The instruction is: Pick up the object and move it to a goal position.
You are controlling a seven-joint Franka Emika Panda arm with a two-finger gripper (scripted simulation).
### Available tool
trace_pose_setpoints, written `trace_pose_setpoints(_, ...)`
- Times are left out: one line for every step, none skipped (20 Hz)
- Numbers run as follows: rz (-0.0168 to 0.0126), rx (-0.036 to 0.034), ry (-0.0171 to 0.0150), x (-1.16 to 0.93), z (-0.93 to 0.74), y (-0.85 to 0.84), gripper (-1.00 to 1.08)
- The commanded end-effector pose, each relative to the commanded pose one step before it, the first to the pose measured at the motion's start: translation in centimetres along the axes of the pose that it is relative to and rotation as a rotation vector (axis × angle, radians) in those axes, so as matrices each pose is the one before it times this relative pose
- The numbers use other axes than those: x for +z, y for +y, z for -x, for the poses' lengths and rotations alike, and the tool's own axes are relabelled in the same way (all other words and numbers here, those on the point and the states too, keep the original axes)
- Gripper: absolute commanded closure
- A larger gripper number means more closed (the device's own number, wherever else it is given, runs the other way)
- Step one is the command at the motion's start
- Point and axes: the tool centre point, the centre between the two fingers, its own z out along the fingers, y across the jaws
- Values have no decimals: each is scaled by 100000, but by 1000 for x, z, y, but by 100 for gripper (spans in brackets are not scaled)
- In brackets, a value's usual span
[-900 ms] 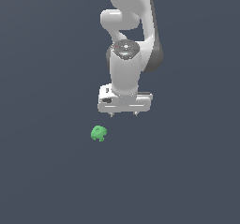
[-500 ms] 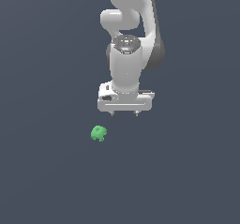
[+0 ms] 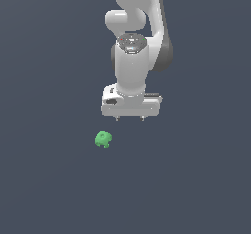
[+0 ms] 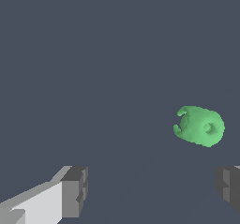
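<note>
The object [image 3: 103,139] is a small bright green lumpy blob lying on the dark grey floor, toward the exterior view's left of the arm. My white gripper [image 3: 130,118] points straight down, above the floor and to the exterior view's right of the object. Its jaws stand wide apart and hold nothing. In the wrist view the object [image 4: 200,126] lies ahead of the two dark fingertips [image 4: 75,191], off to the side of one of them, and is not between them.
The floor [image 3: 49,189] is a plain dark grey surface. The white arm [image 3: 135,37] rises above the gripper.
The gripper has moved up a little. The object has not moved.
</note>
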Motion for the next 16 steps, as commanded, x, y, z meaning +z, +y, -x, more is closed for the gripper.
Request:
trace_pose_setpoints(29, 2165, -417, 714, -169, 899, -92)
trace_pose_setpoints(4, 1216, -171, 382, -122, 480, -92)
trace_pose_setpoints(15, 1354, -201, 440, -133, 544, -92)
trace_pose_setpoints(28, 1490, -232, 500, -143, 607, -92)
trace_pose_setpoints(43, 1639, -257, 556, -157, 673, -92)
trace_pose_setpoints(60, 1809, -275, 610, -174, 743, -92)
trace_pose_setpoints(81, 1973, -293, 666, -190, 813, -92)
trace_pose_setpoints(107, 2126, -313, 725, -204, 882, -92)
trace_pose_setpoints(131, 2177, -319, 750, -209, 909, -92)
trace_pose_setpoints(140, 2018, -293, 701, -195, 848, -92)
trace_pose_setpoints(144, 1851, -265, 648, -180, 782, -92)
trace_pose_setpoints(144, 1687, -239, 595, -164, 716, -92)
trace_pose_setpoints(141, 1520, -214, 540, -149, 648, -92)
trace_pose_setpoints(134, 1356, -189, 485, -133, 580, -92)
trace_pose_setpoints(125, 1194, -165, 429, -118, 513, -92)
trace_pose_setpoints(114, 1034, -142, 373, -103, 446, -92)
